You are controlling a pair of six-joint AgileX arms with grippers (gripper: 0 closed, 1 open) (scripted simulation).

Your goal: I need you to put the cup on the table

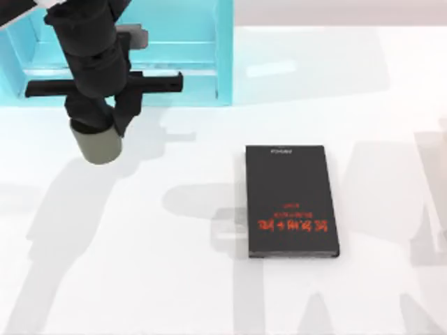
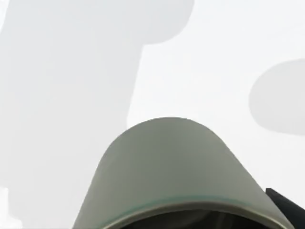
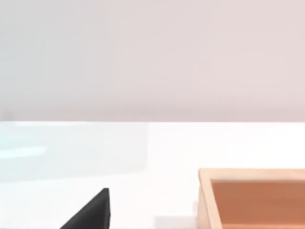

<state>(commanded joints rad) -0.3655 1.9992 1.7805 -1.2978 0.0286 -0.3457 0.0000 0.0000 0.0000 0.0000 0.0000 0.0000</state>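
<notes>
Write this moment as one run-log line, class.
left gripper: shut on cup, above table | cup: in front of shelf, left of book | right arm: parked

A black book [image 1: 292, 201] lies on the table [image 1: 160, 279].

Left arm reaches in from the top view's upper left, wrist pointing downward. Its claw [image 1: 98, 132] is closed around the cup [image 1: 98, 145].
</notes>
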